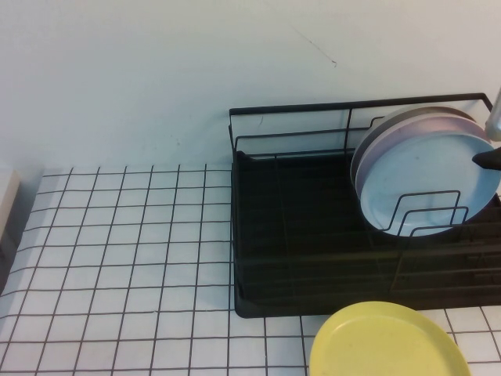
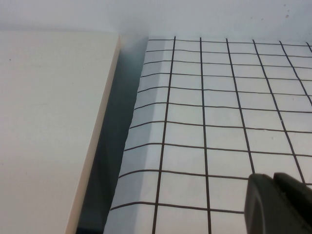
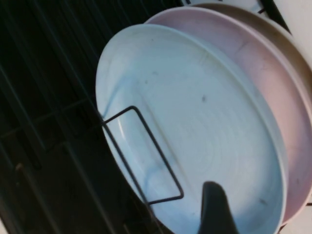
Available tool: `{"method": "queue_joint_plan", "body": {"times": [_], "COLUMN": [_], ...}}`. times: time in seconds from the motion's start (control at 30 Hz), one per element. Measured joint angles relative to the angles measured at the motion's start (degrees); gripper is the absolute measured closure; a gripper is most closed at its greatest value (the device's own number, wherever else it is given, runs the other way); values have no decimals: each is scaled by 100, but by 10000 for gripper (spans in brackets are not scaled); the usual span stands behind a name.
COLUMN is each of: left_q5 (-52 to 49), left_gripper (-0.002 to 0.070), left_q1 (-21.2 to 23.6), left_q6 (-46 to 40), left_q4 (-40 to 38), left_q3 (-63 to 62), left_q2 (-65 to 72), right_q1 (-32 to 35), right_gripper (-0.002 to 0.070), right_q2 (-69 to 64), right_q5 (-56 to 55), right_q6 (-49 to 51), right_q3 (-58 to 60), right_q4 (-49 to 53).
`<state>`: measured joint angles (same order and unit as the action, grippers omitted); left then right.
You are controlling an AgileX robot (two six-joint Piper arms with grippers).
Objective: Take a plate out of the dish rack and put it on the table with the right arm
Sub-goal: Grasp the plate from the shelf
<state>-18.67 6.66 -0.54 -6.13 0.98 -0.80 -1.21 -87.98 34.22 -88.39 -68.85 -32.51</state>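
The light blue plate [image 1: 427,184] stands on edge in the black dish rack [image 1: 297,235], at its right end, behind a wire loop. It fills the right wrist view [image 3: 195,122]. My right gripper [image 1: 487,157] is at the plate's right rim and barely enters the high view. It looks open: one black finger [image 3: 214,209] lies in front of the plate's face, and the other finger is out of view. My left gripper [image 2: 275,195] is shut and empty, low over the white grid table [image 2: 219,97].
A pale pink plate [image 1: 407,125] and a beige one stand right behind the blue plate. A yellow plate [image 1: 387,341] lies on the table [image 1: 125,258] in front of the rack. A cream board [image 2: 48,122] borders the table's left edge.
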Motion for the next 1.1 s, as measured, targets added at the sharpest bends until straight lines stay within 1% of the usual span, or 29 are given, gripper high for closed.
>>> {"method": "queue_joint_plan", "body": {"times": [0.27, 0.4, 0.63, 0.9, 1.0, 1.1], "left_q5": [0, 0, 0, 0, 0, 0], "left_gripper": [678, 678, 678, 678, 678, 678], "left_q1": [0, 0, 0, 0, 0, 0], "left_q6": [0, 0, 0, 0, 0, 0], "left_q4": [0, 0, 0, 0, 0, 0], "left_q3": [0, 0, 0, 0, 0, 0], "left_q2": [0, 0, 0, 0, 0, 0], "right_q1": [0, 0, 0, 0, 0, 0], "right_gripper": [321, 326, 330, 335, 374, 484], "right_q2": [-459, -639, -904, -1144, -1258, -1341], "right_q5": [-40, -153, -663, -813, -850, -883], "right_q6": [-285, -387, -407, -531, -539, -553], "right_q3": [-269, -269, -314, -359, -359, -359], "right_q4": [0, 0, 0, -27, -41, -54]}}
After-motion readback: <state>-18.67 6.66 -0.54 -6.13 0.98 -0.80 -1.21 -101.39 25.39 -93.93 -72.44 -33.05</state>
